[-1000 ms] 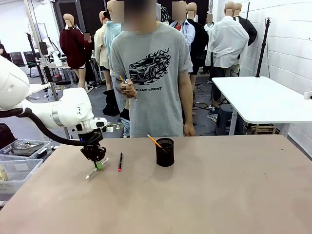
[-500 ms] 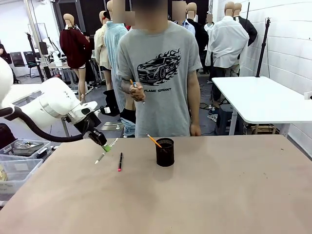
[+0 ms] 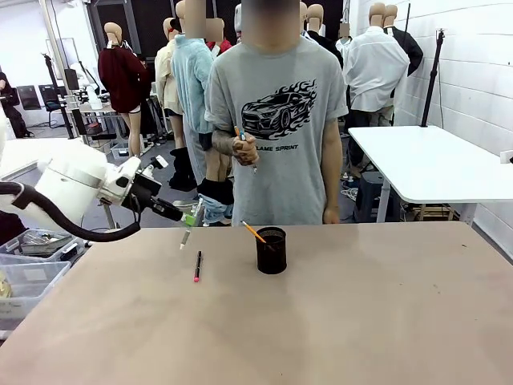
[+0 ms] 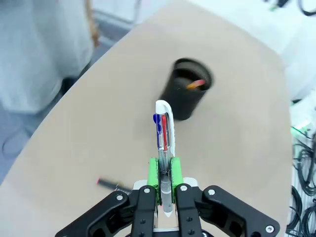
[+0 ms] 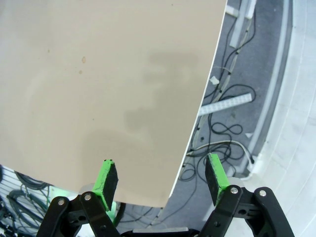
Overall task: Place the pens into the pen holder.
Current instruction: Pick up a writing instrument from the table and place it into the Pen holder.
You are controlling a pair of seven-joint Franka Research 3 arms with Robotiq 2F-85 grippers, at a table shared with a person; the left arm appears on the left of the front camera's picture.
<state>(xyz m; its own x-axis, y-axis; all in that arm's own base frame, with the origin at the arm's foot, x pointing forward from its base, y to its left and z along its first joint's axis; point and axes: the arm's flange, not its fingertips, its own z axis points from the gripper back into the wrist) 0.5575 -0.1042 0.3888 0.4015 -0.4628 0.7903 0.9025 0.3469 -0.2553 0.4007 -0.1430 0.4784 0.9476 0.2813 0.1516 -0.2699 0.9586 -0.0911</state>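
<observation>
Left wrist view: left hand point(image 4: 164, 170) clamps the white-silver pen point(image 4: 163, 126), pen holder point(image 4: 185, 96) ahead; right hand point(image 5: 161, 165) spread wide.

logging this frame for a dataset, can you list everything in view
pen holder: 1, black mesh, mid table
orange-yellow pen: 1, leaning in the pen holder
black pen: 1, pink end, lying on table left of pen holder
white-silver pen: 1, in left gripper, above table
table: 1, tan, foreground
person's hand: 1, at chest, holding a slim stick
left gripper: 1, black with green pads, shut on white-silver pen
right gripper: 1, same colours, open, above table edge
</observation>
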